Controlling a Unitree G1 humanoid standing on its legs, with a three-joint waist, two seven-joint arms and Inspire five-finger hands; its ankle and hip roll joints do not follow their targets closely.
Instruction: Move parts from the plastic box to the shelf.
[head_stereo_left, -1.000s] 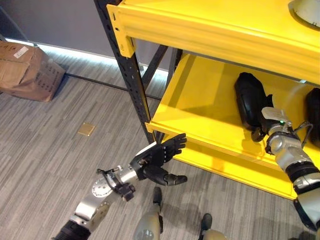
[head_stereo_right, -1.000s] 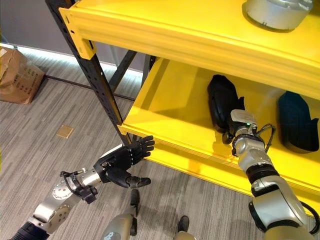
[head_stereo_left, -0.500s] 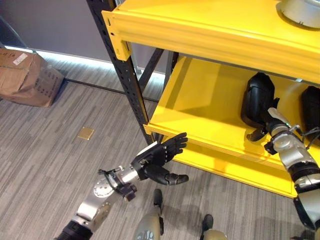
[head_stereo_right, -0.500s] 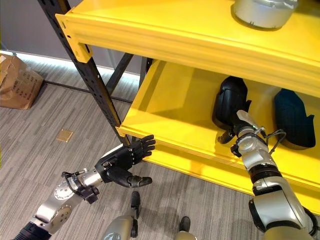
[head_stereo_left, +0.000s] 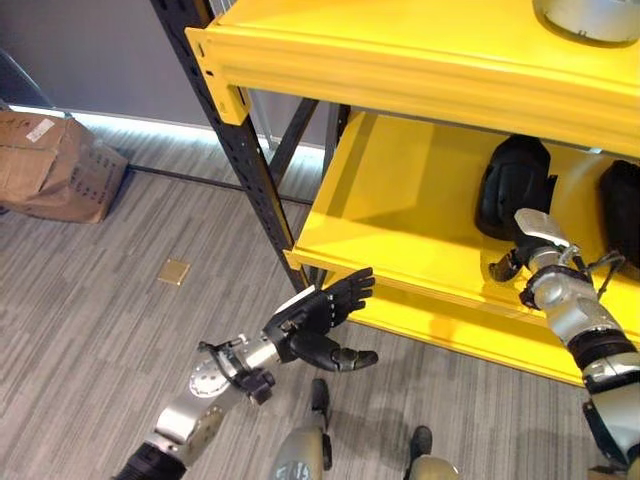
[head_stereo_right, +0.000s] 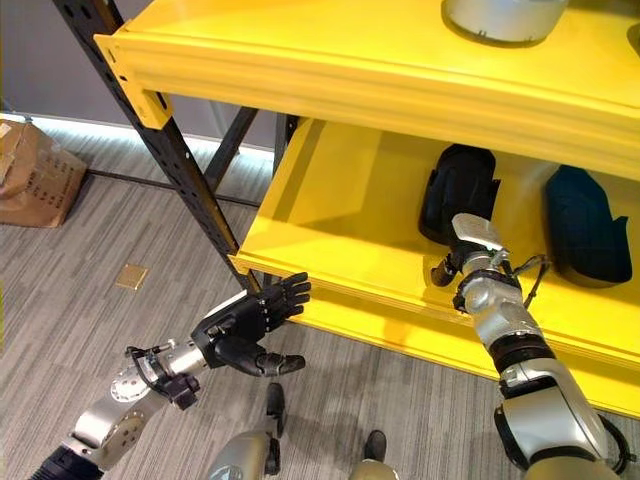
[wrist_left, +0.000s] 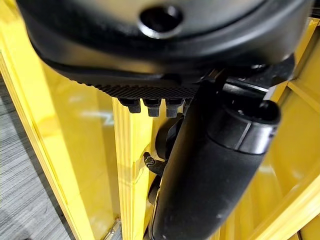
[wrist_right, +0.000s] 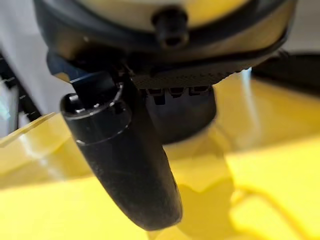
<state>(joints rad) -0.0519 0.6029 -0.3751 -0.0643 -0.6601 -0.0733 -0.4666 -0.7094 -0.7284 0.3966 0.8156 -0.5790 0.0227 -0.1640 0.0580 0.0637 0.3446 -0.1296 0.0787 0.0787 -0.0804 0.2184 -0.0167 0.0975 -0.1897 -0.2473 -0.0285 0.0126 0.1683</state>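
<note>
Right eye view: part (head_stereo_right: 458, 192) beyond right hand (head_stereo_right: 452, 262)

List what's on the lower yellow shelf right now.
On the lower shelf: two parts, a black one just past the right hand, a dark blue one further right. The upper shelf leaves the back of the tier in view.
</note>
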